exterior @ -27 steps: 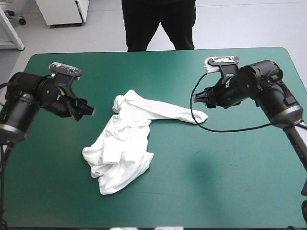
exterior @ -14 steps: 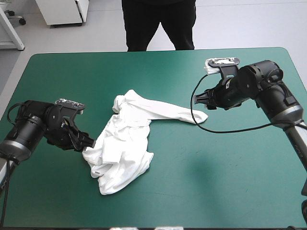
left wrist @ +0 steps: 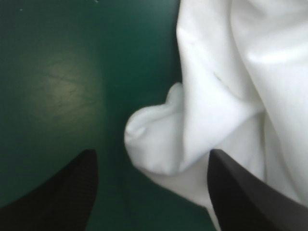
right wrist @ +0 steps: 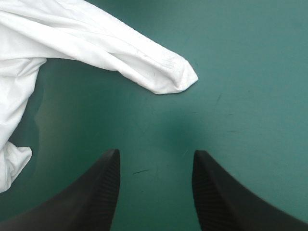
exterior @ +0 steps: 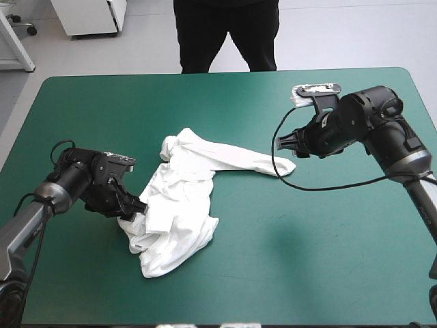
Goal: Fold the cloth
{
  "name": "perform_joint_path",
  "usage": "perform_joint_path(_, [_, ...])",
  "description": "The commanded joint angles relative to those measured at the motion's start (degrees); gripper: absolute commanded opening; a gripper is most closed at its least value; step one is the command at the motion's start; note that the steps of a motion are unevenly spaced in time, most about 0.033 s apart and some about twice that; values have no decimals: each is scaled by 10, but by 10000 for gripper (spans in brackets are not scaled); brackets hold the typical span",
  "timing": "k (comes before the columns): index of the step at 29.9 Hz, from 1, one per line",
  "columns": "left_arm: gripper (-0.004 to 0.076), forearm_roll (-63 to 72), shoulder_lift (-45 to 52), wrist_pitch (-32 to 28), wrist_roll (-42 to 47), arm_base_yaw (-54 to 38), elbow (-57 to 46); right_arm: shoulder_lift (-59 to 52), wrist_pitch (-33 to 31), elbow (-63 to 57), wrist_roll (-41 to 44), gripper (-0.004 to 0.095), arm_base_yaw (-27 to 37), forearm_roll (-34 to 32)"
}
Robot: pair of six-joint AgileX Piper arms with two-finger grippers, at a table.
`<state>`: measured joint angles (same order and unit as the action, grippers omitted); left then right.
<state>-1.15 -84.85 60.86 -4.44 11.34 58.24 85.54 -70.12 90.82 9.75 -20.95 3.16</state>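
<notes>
Seen from above, a white T-shirt (exterior: 179, 205) lies crumpled mid-worktop (exterior: 321, 260), with one sleeve trailing toward the right edge. The left gripper (exterior: 136, 206) sits low at the heap's left-edge side, and the right gripper (exterior: 281, 141) hovers near the sleeve tip. In the left wrist view, black fingers (left wrist: 62, 192) are spread and released with a rounded fold between them; it would be best to pinch only that fold, low against the teal-green cover. In the right wrist view, the fingers are apart and empty, with the sleeve end ahead. No brand, label or writing is readable.
</notes>
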Motion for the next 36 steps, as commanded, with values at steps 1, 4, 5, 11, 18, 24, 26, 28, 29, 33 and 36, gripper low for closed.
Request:
perform_joint_path(1, [477, 12, -21, -21, 4, 0, 11, -23, 15, 18, -3, 441, 4, -3])
perform_joint_path(4, [476, 19, -54, -34, 4, 0, 11, -23, 13, 18, -3, 441, 4, -3])
perform_joint_path(5, [475, 19, -66, -39, 4, 0, 11, -22, 13, 18, -3, 441, 4, -3])
perform_joint_path(11, [461, 18, -94, -47, 4, 0, 11, -22, 12, 18, -3, 441, 4, -3])
perform_joint_path(18, [-1, 16, -80, -48, 1, 0, 11, -15, 15, 18, -5, 442, 4, -3])
perform_joint_path(24, [-9, 16, -73, -47, 1, 0, 11, 26, 39, 19, -30, 580, 4, -3])
perform_joint_path(26, [-9, 16, -73, -45, 1, 0, 11, 47, 43, 19, -26, 593, 4, 0])
perform_joint_path(28, [-9, 16, -73, -42, 1, 0, 11, 73, 44, 19, -17, 593, 4, 0])
perform_joint_path(29, [-9, 16, -73, -42, 1, 0, 11, 87, 44, 19, -17, 593, 5, 0])
perform_joint_path(33, [-9, 16, -73, -38, 1, 0, 11, 131, 69, 19, -10, 593, 22, 0])
perform_joint_path(36, [-9, 16, -73, -38, -1, 0, 11, 153, 83, 19, -5, 593, 37, 0])
